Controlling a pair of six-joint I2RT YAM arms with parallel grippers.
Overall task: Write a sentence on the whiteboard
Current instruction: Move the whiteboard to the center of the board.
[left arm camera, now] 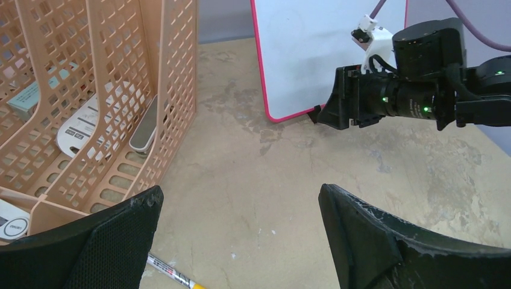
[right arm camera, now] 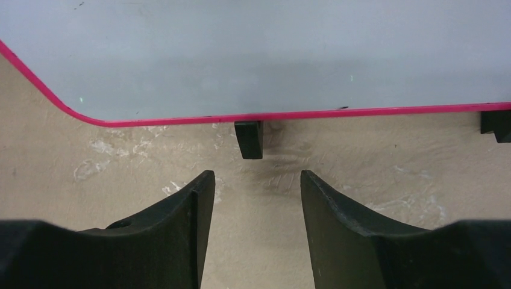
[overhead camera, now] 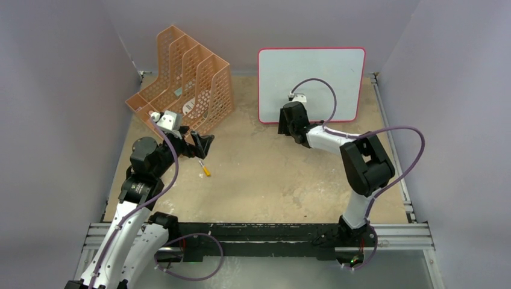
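Note:
The whiteboard (overhead camera: 325,72) stands upright at the back, pale with a red-pink frame; it also shows in the left wrist view (left arm camera: 313,54) and the right wrist view (right arm camera: 271,54). No sentence shows on it. My right gripper (overhead camera: 288,127) is open and empty, low at the board's bottom edge, its fingers (right arm camera: 181,223) pointing at a black foot (right arm camera: 249,138). A yellow-tipped marker (overhead camera: 205,168) lies on the table. My left gripper (overhead camera: 205,146) is open and empty well above the table; the marker (left arm camera: 172,274) shows by the left finger.
An orange perforated file rack (overhead camera: 184,78) stands at the back left, close to my left gripper, with small devices in its slots (left arm camera: 78,129). Grey walls close in the table on three sides. A second board foot (right arm camera: 497,123) shows at the right.

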